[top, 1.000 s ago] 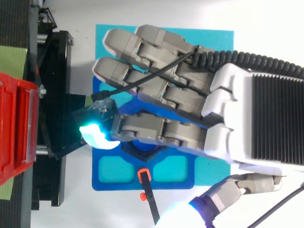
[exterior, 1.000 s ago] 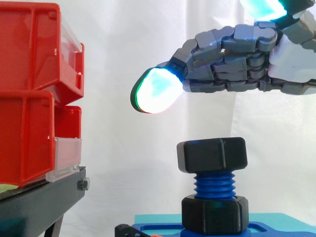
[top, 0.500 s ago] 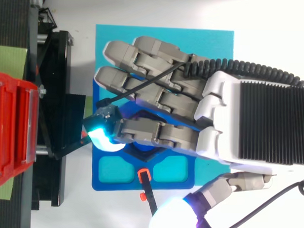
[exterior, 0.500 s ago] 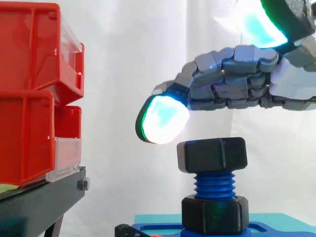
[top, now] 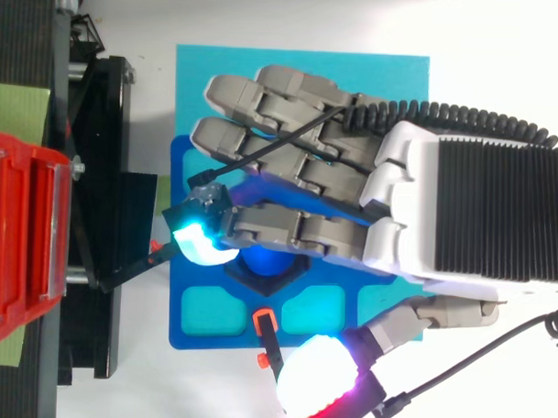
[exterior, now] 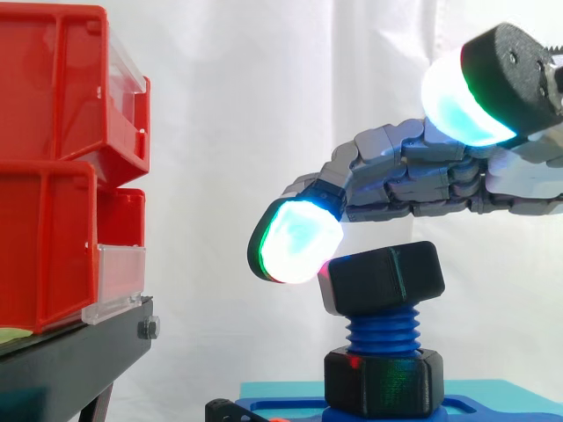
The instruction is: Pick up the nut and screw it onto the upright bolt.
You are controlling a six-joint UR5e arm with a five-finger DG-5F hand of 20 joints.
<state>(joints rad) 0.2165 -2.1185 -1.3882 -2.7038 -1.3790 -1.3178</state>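
Nearest to us in the side view, at the upper right of the frame, the thumb pad (exterior: 457, 101) glows white and cyan, raised well above and apart from everything else. Behind it the hand (exterior: 422, 171) reaches in from the right edge with its fingers nearly straight and sloping down to the left, spread open and gripping nothing. One glowing fingertip (exterior: 295, 242) touches the upper left corner of the black nut (exterior: 387, 277). The nut sits tilted on top of the upright blue bolt (exterior: 383, 332), right of centre, above a second black nut (exterior: 383, 380) at the bolt's foot. From above, the hand (top: 462, 215) covers the upper part of the blue fixture plate (top: 178, 334) on its cyan mat (top: 211, 64); the blue round spot under the fingers may be the bolt's tip. At the left edge, red bins (exterior: 48, 176) stand on a black stand (exterior: 70, 360). Farthest back hangs the white curtain (exterior: 229, 88).
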